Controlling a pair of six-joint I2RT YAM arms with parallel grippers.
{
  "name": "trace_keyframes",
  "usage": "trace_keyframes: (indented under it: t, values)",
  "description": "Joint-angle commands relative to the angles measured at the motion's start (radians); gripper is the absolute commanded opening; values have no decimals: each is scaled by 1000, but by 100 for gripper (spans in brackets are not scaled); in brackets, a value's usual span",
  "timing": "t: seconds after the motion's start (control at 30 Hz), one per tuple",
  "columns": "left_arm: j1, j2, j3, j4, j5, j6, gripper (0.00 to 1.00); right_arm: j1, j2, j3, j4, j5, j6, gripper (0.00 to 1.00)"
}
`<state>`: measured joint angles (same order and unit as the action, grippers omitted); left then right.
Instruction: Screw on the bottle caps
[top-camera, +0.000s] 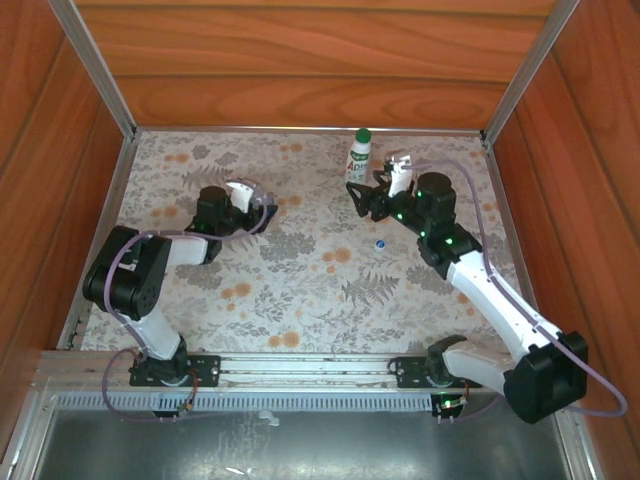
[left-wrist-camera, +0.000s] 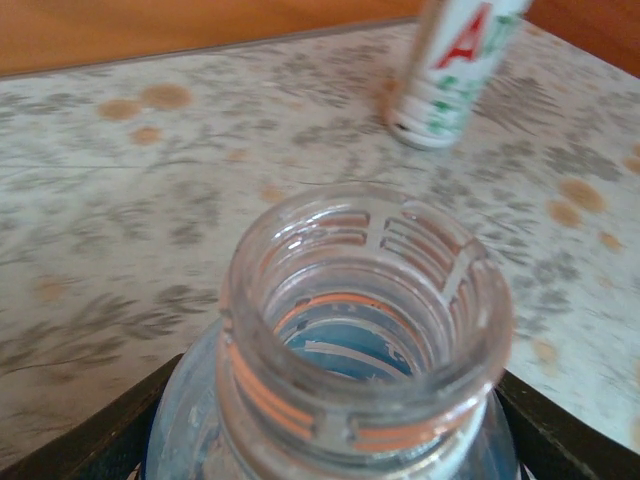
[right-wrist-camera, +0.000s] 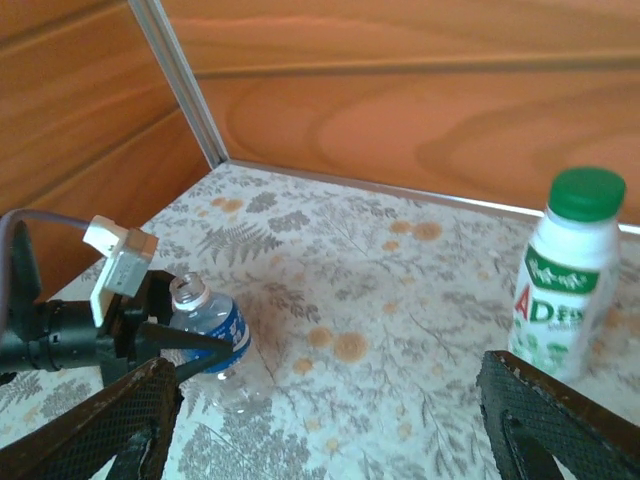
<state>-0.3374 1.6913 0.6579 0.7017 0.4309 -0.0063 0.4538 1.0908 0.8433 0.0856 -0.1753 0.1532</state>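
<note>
Left claw (right-wrist-camera: 205, 350) grips the uncapped clear bottle (left-wrist-camera: 270, 390), right claw (right-wrist-camera: 330, 430) gapes empty beside the white bottle (right-wrist-camera: 565, 290); the blue cap (top-camera: 379, 243) likely needs fetching next.

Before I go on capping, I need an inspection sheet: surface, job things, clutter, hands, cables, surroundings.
Surface: floral-patterned table, flat.
Job's things: white bottle upright near the back wall, green cap on it; clear bottle uncapped; blue cap loose on the table.
Clutter: nothing seen.
Hands: left hand closed around the clear bottle; right hand open, empty, beside the white bottle.
Cables: lilac cable loops off each arm.
Surroundings: wooden walls on three sides.
</note>
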Motion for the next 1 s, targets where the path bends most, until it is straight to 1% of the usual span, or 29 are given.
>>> trace_keyframes:
  t: [0.0,0.03,0.13,0.2,0.3,0.4,0.43,0.5,0.57,0.63,0.73,0.8,0.87,0.97]
  values:
    - [-68,-28,-18,-17,72,88,66,9,-72,-76,-25,73,43,82]
    - [-89,-28,-22,-18,97,110,66,9,-99,-103,-28,90,53,82]
    - [-144,-31,-36,-18,235,190,66,9,-181,-174,-41,132,88,82]
    - [-185,-29,-32,-18,275,214,66,9,-235,-214,-46,165,137,83]
    - [-266,-17,-22,-18,282,257,66,8,-312,-289,-36,182,197,94]
    - [-335,18,2,-18,276,256,66,8,-379,-355,-31,231,170,96]
    - [-354,31,10,-18,271,260,66,8,-403,-367,-47,247,139,98]
    - [-389,55,20,-16,252,270,66,8,-440,-376,-76,291,130,99]
    - [-408,76,35,-14,248,263,66,8,-464,-389,-79,306,118,99]
    - [-414,95,50,-13,257,243,66,8,-468,-396,-78,265,70,100]
    - [-416,92,47,-1,259,239,67,8,-474,-411,-49,256,59,100]
    - [-417,76,33,24,243,234,71,8,-478,-419,-41,258,55,100]
    - [-417,71,13,74,228,225,80,8,-466,-421,-41,257,52,100]
    - [-417,90,-8,158,219,193,88,8,-422,-401,-65,252,60,100]
